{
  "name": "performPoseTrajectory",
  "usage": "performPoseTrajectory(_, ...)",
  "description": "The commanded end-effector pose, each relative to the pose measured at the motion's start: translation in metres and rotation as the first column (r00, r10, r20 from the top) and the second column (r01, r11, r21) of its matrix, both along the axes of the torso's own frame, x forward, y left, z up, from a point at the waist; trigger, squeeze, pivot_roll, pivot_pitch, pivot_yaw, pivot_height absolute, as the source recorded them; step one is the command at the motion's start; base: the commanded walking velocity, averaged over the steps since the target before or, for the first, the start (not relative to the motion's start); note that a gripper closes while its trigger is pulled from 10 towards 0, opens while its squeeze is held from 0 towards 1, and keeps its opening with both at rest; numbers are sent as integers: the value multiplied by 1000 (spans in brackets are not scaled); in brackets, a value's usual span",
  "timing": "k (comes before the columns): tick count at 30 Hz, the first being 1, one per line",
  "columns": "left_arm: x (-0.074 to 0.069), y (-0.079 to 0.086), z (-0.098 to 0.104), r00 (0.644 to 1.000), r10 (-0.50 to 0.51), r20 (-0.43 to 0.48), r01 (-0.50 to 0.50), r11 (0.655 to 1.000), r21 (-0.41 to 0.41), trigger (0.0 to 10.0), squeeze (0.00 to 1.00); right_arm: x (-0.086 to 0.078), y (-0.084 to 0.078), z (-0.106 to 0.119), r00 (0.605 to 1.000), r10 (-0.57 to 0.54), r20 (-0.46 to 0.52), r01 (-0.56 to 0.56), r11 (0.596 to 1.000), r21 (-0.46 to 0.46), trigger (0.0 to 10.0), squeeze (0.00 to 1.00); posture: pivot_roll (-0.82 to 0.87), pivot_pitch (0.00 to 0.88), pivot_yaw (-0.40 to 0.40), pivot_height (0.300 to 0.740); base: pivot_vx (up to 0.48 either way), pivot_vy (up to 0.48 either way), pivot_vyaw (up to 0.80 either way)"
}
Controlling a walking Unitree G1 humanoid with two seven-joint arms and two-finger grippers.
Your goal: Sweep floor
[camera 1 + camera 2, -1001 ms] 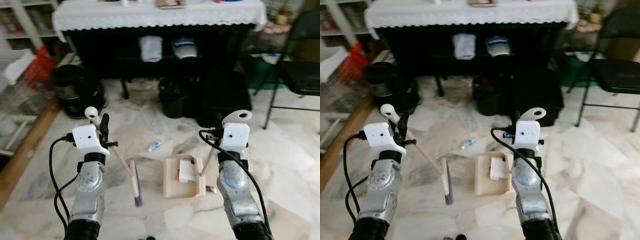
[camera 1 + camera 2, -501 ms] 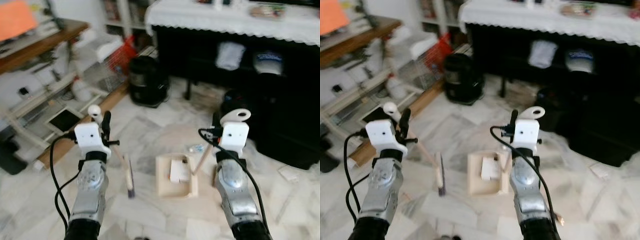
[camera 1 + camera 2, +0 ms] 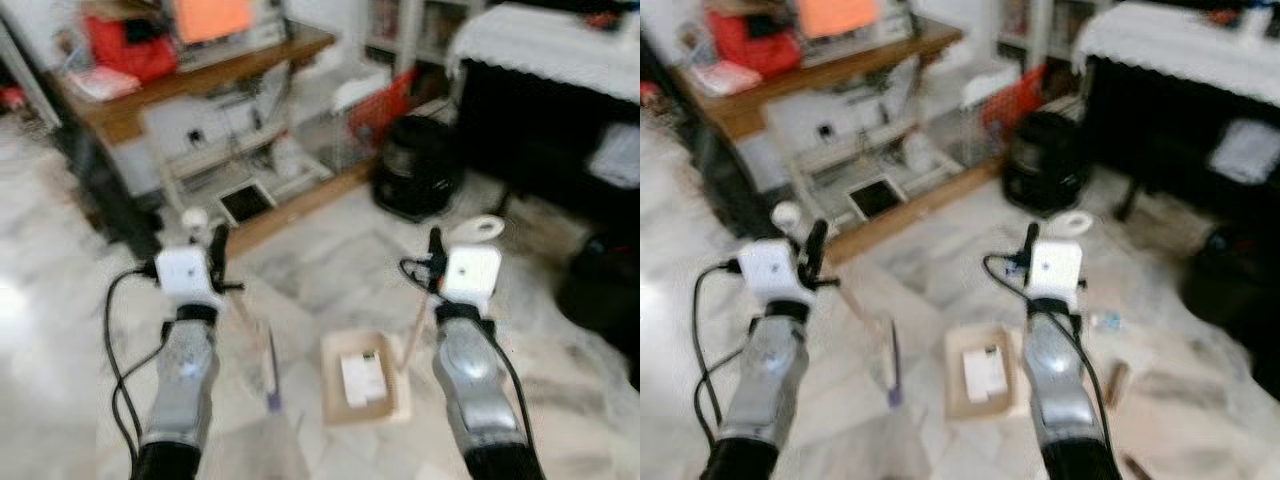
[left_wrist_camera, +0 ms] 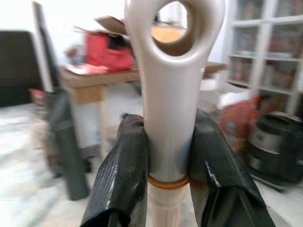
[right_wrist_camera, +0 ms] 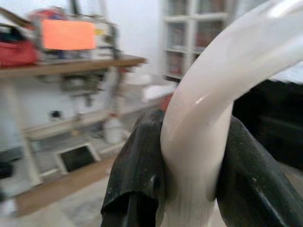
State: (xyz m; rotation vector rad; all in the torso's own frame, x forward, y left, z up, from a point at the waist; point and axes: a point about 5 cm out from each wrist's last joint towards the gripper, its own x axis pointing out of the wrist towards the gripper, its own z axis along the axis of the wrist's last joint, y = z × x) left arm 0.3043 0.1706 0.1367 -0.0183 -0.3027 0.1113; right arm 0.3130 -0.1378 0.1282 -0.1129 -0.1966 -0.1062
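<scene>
The cream plastic broom handle (image 4: 170,113) is pinched by the left gripper (image 4: 168,175), the cream dustpan handle (image 5: 203,142) by the right gripper (image 5: 194,184). The beige dustpan (image 3: 365,378) sits at six o'clock; its paper may be spilled if tilted.

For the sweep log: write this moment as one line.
left tool: shut on broom handle | right tool: shut on dustpan handle | dustpan: on floor, paper inside | view: blurred
</scene>
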Motion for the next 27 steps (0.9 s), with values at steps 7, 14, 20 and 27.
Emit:
performPoseTrajectory(7,1,-1,13,999,7,53,-8,1000,19,10000,0,1,2,13,998,10,61,-11,1000,21,10000,0,62,57,57,740,0,0,800)
performPoseTrajectory(14,1,-1,13,998,12,54,-13,1000,19,10000,0,0,4,13,998,16,57,-18,1000,24,10000,0,65,68,55,740,0,0,800)
performPoseTrajectory(20,-1,0,13,999,13,53,-14,1000,20,10000,0,0,5,13,998,19,60,-21,999,25,10000,0,65,73,56,740,0,0,800)
performPoseTrajectory(27,-3,3,12,999,23,49,-25,999,27,10000,0,0,4,13,998,20,59,-21,999,26,10000,0,71,79,57,740,0,0,800)
